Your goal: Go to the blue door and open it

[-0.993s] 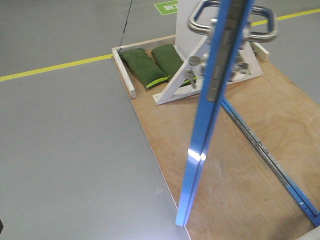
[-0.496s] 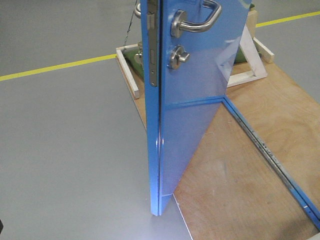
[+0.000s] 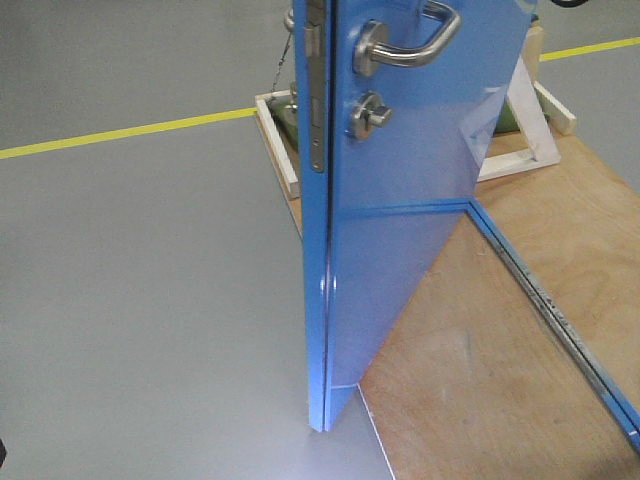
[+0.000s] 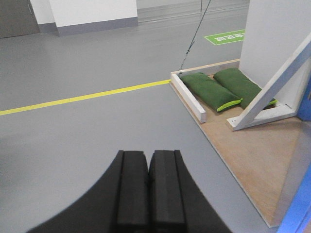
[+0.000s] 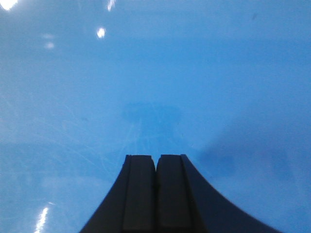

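Seen edge-on a second ago, as a thin slanted strip down the middle of the front view. Now turned to show the broad glossy face of the blue door (image 3: 400, 200), with lever handle (image 3: 410, 48) and thumb-turn (image 3: 368, 115) at upper centre. Covers nearly all of the green sandbags (image 4: 209, 91), plain at upper centre of that view before. Since half a second ago, shifted slightly rightward in frame, along with the wooden rail (image 3: 278, 140) at upper left.

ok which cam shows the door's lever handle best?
Exterior front-facing: the lever handle sits in plain view near the top, above the thumb-turn lock. Left wrist catches only a sliver of the blue door at its right edge; right wrist sees just its bare panel, no handle.
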You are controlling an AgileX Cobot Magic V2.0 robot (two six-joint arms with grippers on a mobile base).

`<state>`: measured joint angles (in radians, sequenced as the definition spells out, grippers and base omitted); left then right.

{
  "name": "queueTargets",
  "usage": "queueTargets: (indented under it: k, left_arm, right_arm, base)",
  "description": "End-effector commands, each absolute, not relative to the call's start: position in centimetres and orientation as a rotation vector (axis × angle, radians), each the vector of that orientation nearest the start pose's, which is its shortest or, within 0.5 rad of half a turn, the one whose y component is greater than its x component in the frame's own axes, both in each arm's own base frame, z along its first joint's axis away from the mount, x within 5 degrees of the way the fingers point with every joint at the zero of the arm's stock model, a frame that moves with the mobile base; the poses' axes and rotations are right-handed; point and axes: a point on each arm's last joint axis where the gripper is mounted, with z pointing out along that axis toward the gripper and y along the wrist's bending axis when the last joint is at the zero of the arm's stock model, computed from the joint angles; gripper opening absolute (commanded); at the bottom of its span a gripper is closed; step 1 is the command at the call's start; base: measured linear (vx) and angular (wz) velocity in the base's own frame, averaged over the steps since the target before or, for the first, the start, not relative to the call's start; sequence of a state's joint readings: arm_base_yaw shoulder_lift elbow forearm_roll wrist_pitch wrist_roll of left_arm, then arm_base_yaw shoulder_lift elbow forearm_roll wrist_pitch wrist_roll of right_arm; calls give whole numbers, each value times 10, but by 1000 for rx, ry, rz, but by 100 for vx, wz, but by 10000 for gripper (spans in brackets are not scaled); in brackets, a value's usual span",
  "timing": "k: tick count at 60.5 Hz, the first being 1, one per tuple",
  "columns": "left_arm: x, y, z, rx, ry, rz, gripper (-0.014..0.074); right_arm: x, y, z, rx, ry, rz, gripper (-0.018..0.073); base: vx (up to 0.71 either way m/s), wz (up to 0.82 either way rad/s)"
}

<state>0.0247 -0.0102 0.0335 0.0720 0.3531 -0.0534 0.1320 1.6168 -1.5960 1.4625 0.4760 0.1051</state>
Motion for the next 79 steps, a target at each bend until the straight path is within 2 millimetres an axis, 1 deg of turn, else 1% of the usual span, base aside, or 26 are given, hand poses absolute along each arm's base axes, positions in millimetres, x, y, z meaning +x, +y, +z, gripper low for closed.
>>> queueTargets:
  k: [1, 20, 79]
  left_arm:
    - [53, 3, 190, -22, 1731, 34, 71]
    - [53, 3, 190, -22, 1731, 34, 71]
    - [53, 3, 190, -22, 1731, 34, 71]
  right_arm:
    - [358, 89, 470, 790, 1549, 1675, -4]
    - [361, 83, 471, 830, 1503, 1635, -4]
    - [361, 83, 469, 830, 1509, 1636, -4]
  base:
    - [3, 13]
    - [2, 11]
    - [0, 0]
